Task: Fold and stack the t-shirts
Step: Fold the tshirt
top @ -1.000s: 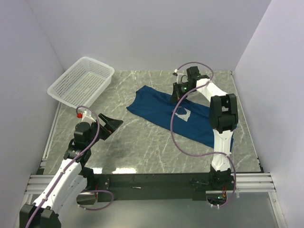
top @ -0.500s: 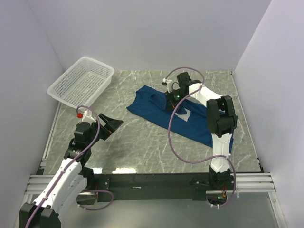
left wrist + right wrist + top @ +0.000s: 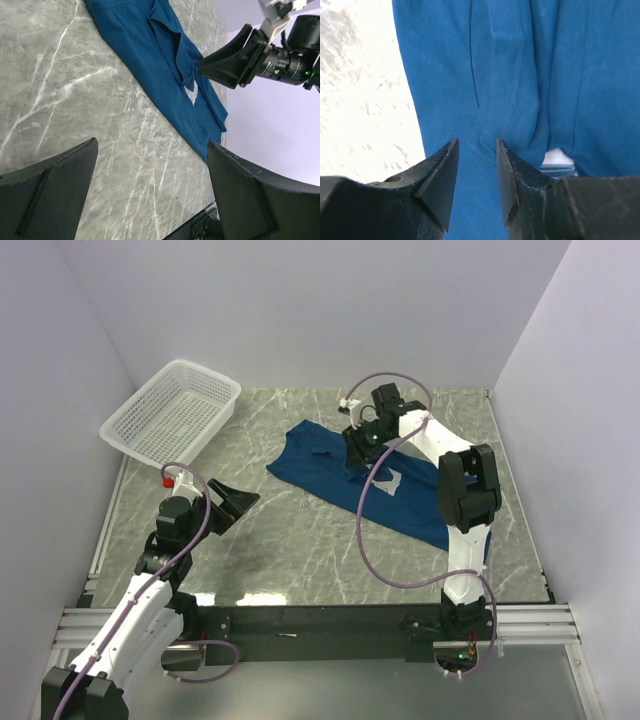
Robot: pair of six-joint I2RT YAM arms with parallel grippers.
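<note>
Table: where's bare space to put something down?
Bare table top lies between the left gripper, the t-shirt and the near edge. The right side is crowded: t-shirt under the right gripper. The basket takes the far-left corner.

A grey table [image 3: 300,540] in a small pale room.
The table looks like grey-green stone, with thin white lines running all over it. The left wall [image 3: 50,390], the far wall [image 3: 330,310] and the right wall [image 3: 590,440] are plain and pale, with a soft purple tint. A dark bar [image 3: 320,620] runs along the near edge of the table, with silver metal rails [image 3: 110,623] at its ends. Light from above makes a shiny patch [image 3: 255,592] on the table close to that edge.
</note>
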